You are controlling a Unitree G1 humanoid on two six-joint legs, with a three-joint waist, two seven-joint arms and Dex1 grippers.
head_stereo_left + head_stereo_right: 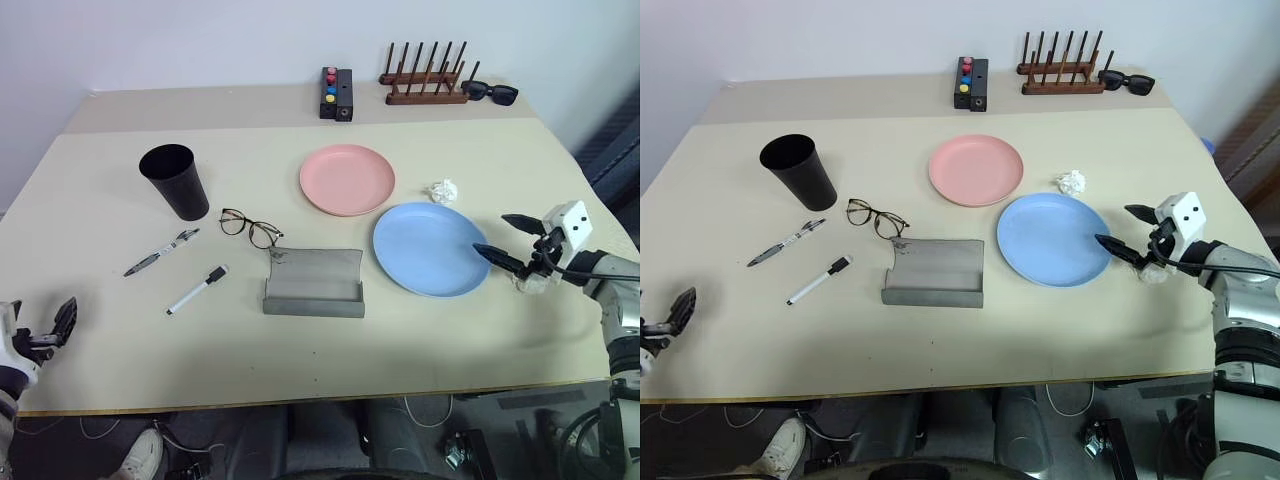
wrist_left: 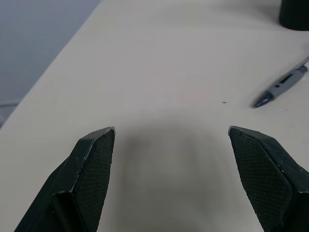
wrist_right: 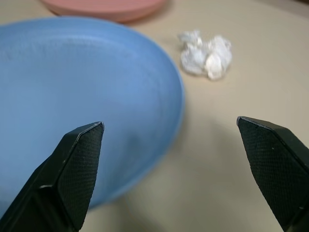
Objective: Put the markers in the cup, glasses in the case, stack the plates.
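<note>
Biggest risk I see: the right gripper (image 1: 508,238), jaws wide open and empty, sits at the right edge of the blue plate (image 1: 430,248), one finger over the rim. These plates are shallow and slick-looking, so a pinch on that thin rim could just shove the plate across the table (image 1: 100,180) into the grey case (image 1: 313,282), or let it tip out mid-lift. The crumpled paper wad (image 1: 443,191) just above the plate could get knocked too.

Pink plate (image 1: 346,179) is upper centre, almost touching the blue one. Black cup (image 1: 174,181) stands upright at upper left, with the two markers, grey (image 1: 160,252) and white (image 1: 197,289), lying below it. Wire glasses (image 1: 250,227) lie folded just above the open case. Left gripper (image 1: 52,330), also spread and holding nothing, hangs at the lower left corner, well apart from everything.
</note>
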